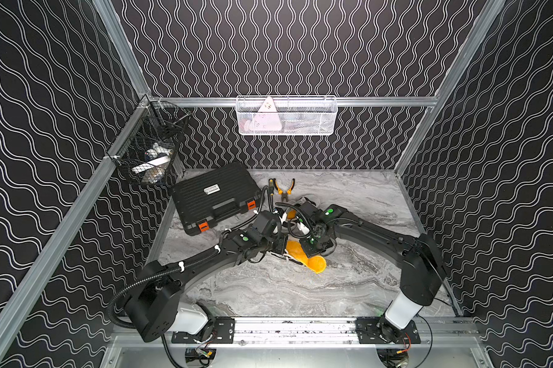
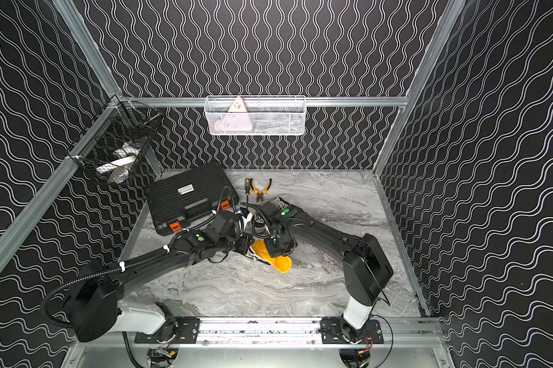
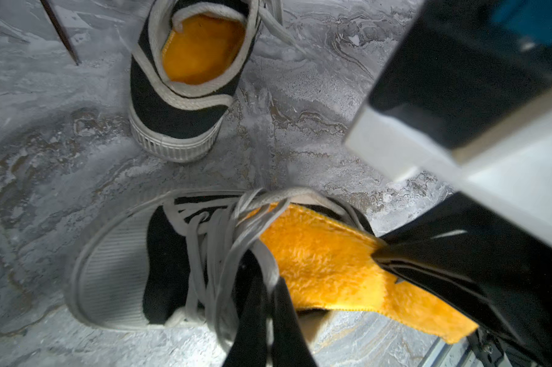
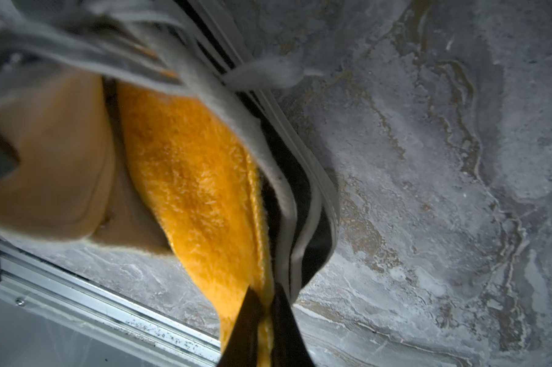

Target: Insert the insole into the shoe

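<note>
Grey marbled tabletop (image 1: 348, 286) enclosed by black wave-patterned panels.

Black ribbed plastic tool case (image 1: 214, 197) with orange latches: closed, flat, at the far left of the tabletop.

White mesh basket (image 1: 300, 124) hung on the back panel. Black wire basket (image 1: 141, 153) hung on the left panel. Contents of both unclear.

Black canvas shoe with grey-white laces and ribbed toe cap (image 3: 115, 263): mid-table beneath both wrists, largely hidden in both top views.

Second matching shoe (image 3: 176, 114): just beyond, apart from the first, orange lining seated inside.

Orange fleecy insole (image 3: 325, 267): one end tucked under the laces inside the first shoe's opening, the other, rounded end out over the tabletop toward the near edge.

Left gripper (image 3: 270, 286): clenched on the shoe at its laced opening edge.

Right gripper (image 4: 266, 294): just opening around the insole's side edge, outside the shoe.

Orange-handled pliers (image 1: 284, 189) and black-and-yellow screwdriver (image 1: 271, 188): side by side, just beside the case, behind both shoes.
</note>
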